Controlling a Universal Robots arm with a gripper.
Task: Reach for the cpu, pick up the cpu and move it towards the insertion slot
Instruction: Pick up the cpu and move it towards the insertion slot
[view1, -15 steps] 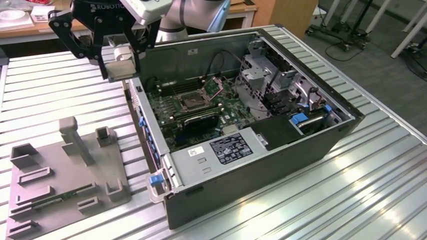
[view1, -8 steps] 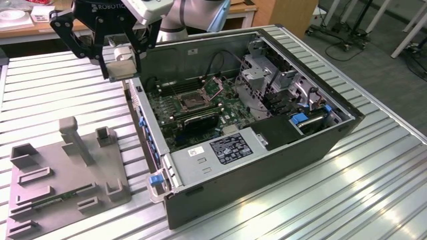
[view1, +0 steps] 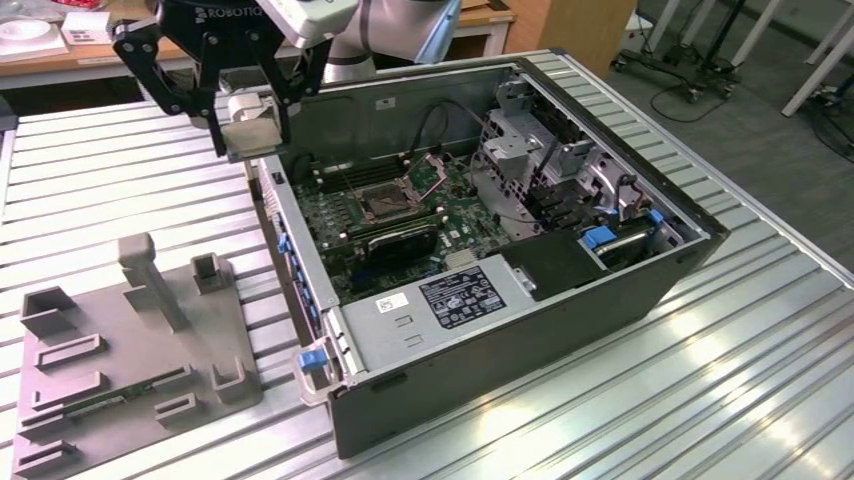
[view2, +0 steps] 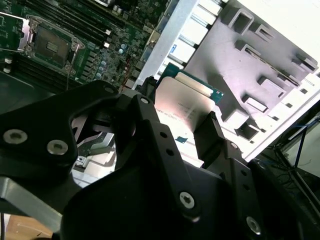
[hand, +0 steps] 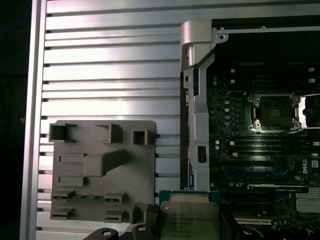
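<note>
I see the slatted metal table (view1: 120, 170) carrying everything. The open computer case (view1: 627, 300) lies on it, motherboard (view1: 387, 225) facing up inside. Beside the case, off its blue-tabbed side wall, sits the gray fixture plate (view1: 127, 350) with its raised blocks; in the first wrist view the same fixture plate (hand: 100, 170) lies just beside the case wall, apart from it.

My gripper (view1: 238, 125) hangs above the table just outside the case, over the case's side wall near its far corner and well above the fixture plate. Its fingers are closed onto the cpu (view1: 248, 135), pinching the chip by its edges. In the second wrist view the cpu (view2: 177, 102) sits clamped between the black fingers (view2: 210, 137), pale metal top showing, green border at the edge. The first wrist view shows the cpu (hand: 189, 217) held over the case wall.

The insertion slot (view1: 384, 204) is on the motherboard inside the case, frame open, well apart from the held cpu. It also shows in both wrist views (view2: 50, 46) (hand: 274, 112).
</note>
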